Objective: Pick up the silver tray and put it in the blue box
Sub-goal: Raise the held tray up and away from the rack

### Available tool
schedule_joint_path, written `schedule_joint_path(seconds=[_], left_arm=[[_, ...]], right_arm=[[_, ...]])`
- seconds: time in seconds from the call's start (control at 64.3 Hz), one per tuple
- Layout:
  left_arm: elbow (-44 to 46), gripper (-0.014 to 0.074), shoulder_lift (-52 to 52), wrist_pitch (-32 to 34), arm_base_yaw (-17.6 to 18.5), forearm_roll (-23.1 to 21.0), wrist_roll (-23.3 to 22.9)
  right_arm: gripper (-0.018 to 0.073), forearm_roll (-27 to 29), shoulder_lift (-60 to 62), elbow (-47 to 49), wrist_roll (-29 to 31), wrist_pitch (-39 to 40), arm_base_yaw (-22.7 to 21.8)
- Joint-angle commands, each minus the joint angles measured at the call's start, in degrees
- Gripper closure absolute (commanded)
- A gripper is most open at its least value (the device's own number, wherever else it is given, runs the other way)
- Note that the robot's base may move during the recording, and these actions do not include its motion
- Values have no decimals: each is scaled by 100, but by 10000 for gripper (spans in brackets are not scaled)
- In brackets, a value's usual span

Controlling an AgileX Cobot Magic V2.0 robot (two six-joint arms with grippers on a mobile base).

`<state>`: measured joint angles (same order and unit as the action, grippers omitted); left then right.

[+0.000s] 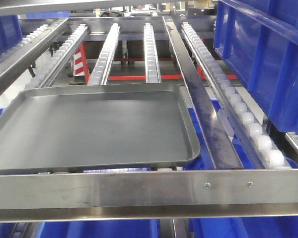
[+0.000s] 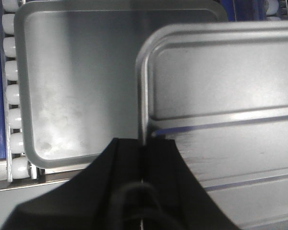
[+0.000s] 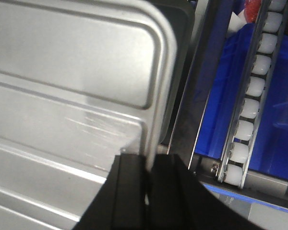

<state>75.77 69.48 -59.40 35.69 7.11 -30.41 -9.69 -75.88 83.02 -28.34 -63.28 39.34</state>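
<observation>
A larger tray (image 1: 89,124) lies on the roller rails (image 1: 107,49) of a rack, just behind the front crossbar (image 1: 139,191) and toward the left. A crate (image 1: 268,54) stands to its right and farther back. A smaller tray (image 2: 230,81) sits over the larger tray's right part; whether the two touch is hard to judge. The left gripper (image 2: 144,153) clamps its left rim, the right gripper (image 3: 149,165) its right rim.

You're facing a steel roller rack (image 1: 208,114). Rails of white rollers (image 1: 151,52) run away from you, and a flat front bar (image 1: 114,191) with two screws (image 1: 207,185) closes the near edge. Behind it you see a red beam (image 1: 134,77) and a red-and-white striped piece (image 1: 79,62). Soft glare lies on the steel.
</observation>
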Motion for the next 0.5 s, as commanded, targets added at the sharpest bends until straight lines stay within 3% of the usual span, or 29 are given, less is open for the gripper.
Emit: schedule_joint_path(seconds=[0.0,0.482], left_arm=[[173,692,-121,277,28,264,24],[173,692,-121,288,28,264,24]], right_arm=[[502,-279,187,143,92,110,-28],[502,-279,187,143,92,116,-28]])
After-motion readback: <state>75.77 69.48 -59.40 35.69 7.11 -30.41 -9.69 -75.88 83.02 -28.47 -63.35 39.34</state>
